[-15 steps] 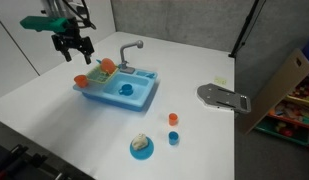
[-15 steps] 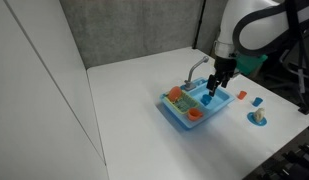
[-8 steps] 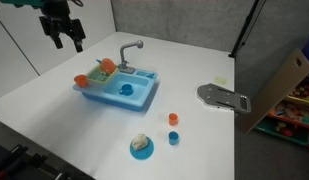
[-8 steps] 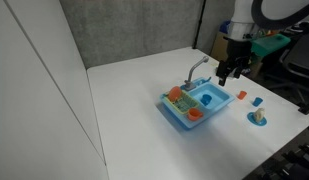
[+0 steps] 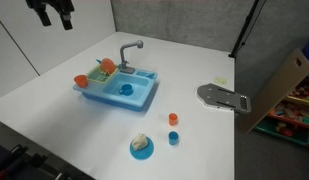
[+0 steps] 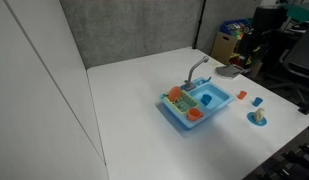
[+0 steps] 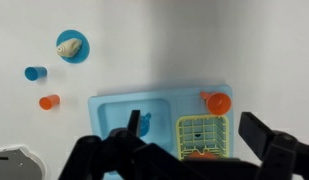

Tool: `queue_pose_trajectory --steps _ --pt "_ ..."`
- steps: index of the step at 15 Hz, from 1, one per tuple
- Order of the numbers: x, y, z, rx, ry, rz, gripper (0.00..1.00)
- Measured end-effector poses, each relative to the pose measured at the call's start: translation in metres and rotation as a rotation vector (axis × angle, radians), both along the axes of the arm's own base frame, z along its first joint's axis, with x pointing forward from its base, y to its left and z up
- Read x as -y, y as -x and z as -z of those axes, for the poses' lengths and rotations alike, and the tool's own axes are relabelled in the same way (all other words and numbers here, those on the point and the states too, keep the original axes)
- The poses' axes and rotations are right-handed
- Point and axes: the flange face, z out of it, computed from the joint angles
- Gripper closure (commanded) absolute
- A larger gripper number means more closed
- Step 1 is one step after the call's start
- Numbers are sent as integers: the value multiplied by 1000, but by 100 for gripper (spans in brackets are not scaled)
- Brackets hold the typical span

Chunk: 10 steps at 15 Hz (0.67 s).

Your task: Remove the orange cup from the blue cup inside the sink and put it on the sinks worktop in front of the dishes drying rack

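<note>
The orange cup point(image 5: 82, 82) stands on the sink's worktop, in front of the green-and-yellow dishes drying rack point(image 5: 97, 73). It shows in the wrist view too point(image 7: 217, 101), above the rack point(image 7: 201, 135). The blue cup point(image 5: 126, 89) sits alone in the basin of the light-blue sink point(image 5: 144, 97). In the wrist view it point(image 7: 144, 124) is partly behind a finger. My gripper point(image 5: 54, 17) is high above and to the side of the sink, open and empty. Its two fingers spread wide in the wrist view point(image 7: 193, 123).
A blue plate point(image 5: 141, 147) with a beige item, a small darker blue cup point(image 5: 173, 138) and a tiny orange cup point(image 5: 173, 119) stand on the white table near the sink. A grey flat object point(image 5: 224, 97) and a cardboard box point(image 5: 279, 85) lie beyond. A grey faucet point(image 5: 129, 47) rises from the sink.
My gripper has risen up and away from the sink, open and empty. The orange cup has stayed on the worktop by the rack.
</note>
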Motion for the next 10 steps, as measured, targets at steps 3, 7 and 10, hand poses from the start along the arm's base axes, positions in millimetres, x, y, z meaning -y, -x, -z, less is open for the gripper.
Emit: queue_pose_trajectory --steps 3,7,10 --pt "10 15 -33 18 2 23 0" --pt "18 35 -72 50 4 40 0" --pt "21 48 -96 80 4 45 0"
